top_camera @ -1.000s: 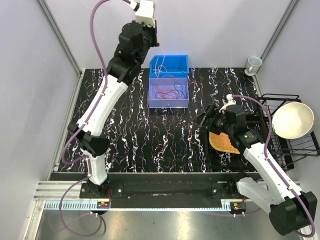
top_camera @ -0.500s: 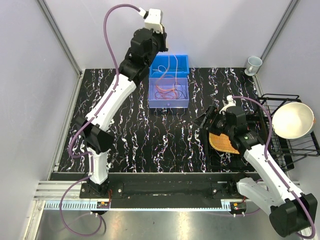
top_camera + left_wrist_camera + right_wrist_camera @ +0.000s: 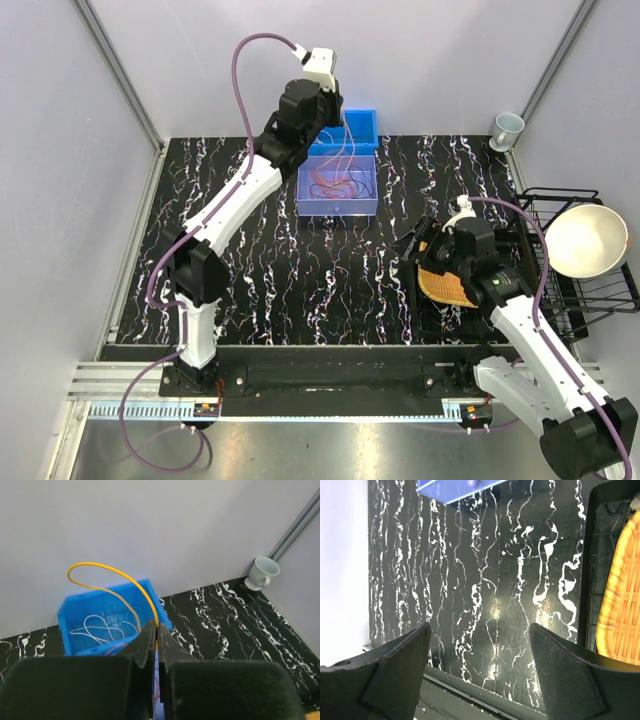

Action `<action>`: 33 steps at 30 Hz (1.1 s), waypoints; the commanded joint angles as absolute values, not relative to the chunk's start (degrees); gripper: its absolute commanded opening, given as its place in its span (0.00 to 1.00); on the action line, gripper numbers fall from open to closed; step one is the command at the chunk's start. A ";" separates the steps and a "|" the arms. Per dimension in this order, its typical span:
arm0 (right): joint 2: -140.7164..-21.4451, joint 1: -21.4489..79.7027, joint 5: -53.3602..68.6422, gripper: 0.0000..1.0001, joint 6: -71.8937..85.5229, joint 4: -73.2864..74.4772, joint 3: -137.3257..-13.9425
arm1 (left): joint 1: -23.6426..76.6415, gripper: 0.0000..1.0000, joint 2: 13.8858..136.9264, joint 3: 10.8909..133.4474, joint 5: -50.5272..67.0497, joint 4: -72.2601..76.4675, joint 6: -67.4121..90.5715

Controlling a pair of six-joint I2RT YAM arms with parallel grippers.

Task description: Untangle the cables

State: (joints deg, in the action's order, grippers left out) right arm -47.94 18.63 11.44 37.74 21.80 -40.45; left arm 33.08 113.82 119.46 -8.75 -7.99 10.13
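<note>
My left gripper [image 3: 156, 625] is shut on a thin yellow cable [image 3: 102, 570] that arcs up out of its tips and drops back toward the blue bin [image 3: 75, 612]. White cables [image 3: 95, 627] lie coiled in that bin. In the top view the left gripper [image 3: 335, 115] hangs high over the blue bin [image 3: 362, 122]. A tangle of red and orange cables [image 3: 335, 185] lies in the clear lilac bin [image 3: 340, 208] in front of it. My right gripper [image 3: 479, 626] stands open and empty above the marbled table, beside the wicker tray [image 3: 622, 595].
An orange wicker tray [image 3: 447, 287] lies in a black basket under the right arm. A black wire rack [image 3: 585, 290] holding a white bowl [image 3: 585, 240] stands at the right edge. A white cup [image 3: 507, 127] sits in the back right corner.
The left arm has swung right and forward from the back wall to above the blue bin, still shut on the yellow cable. The right arm has barely moved.
</note>
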 commanded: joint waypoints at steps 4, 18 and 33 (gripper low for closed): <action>-48.60 18.54 10.37 0.85 37.62 19.25 -39.64 | 33.31 0.00 110.39 115.14 -7.91 -3.69 10.28; -50.54 18.63 12.22 0.84 38.67 16.52 -37.53 | 31.99 0.00 113.81 110.83 -9.23 -3.25 10.19; -53.00 18.63 13.01 0.84 38.76 14.41 -36.47 | 28.04 0.00 126.65 123.31 -28.29 -12.13 24.07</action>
State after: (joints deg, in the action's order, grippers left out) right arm -52.56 18.63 12.16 38.76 17.50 -36.67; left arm 28.64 126.56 118.13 -17.63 -12.19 18.31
